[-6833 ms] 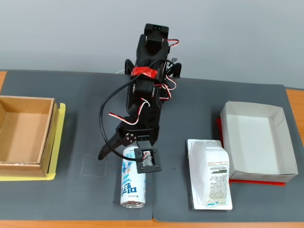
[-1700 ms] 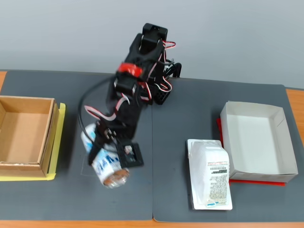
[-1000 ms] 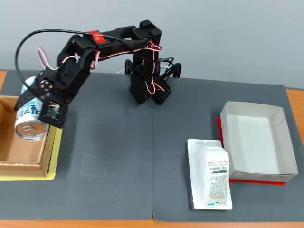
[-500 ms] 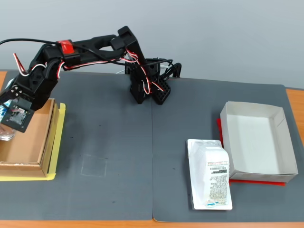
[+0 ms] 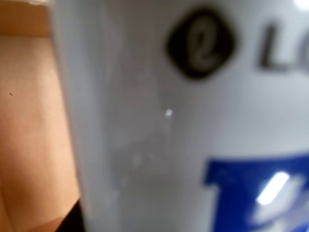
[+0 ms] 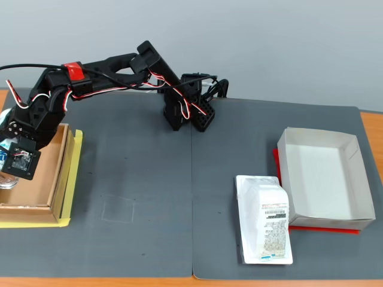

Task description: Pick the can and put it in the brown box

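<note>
Item: slim white drink can with blue lettering and silver ends (image 6: pixel 7 173). Location: far left of the fixed view, held over the shallow open-topped brown corrugated cardboard box (image 6: pixel 51 197), mostly behind the wrist of the black servo arm (image 6: pixel 102 66).

Change: the can has left the centre of the dark grey table mat (image 6: pixel 179 197), where it lay on its side, and the arm has swung it leftward; in the last half-second it sinks slightly deeper within the box's outline. Judgement: transport is nearly finished, with lowering and release remaining.

Tool: two-finger gripper (image 6: pixel 9 170) pinching the can; the fingers themselves are hidden in both views. In the wrist view the can wall (image 5: pixel 159 121) fills the frame, with brown cardboard (image 5: pixel 29 121) at left.

Orientation: a silver end (image 6: pixel 7 181) faces near and downward in the fixed view, so the long axis appears tilted, running far-to-near. The exact angle cannot be told.
</note>
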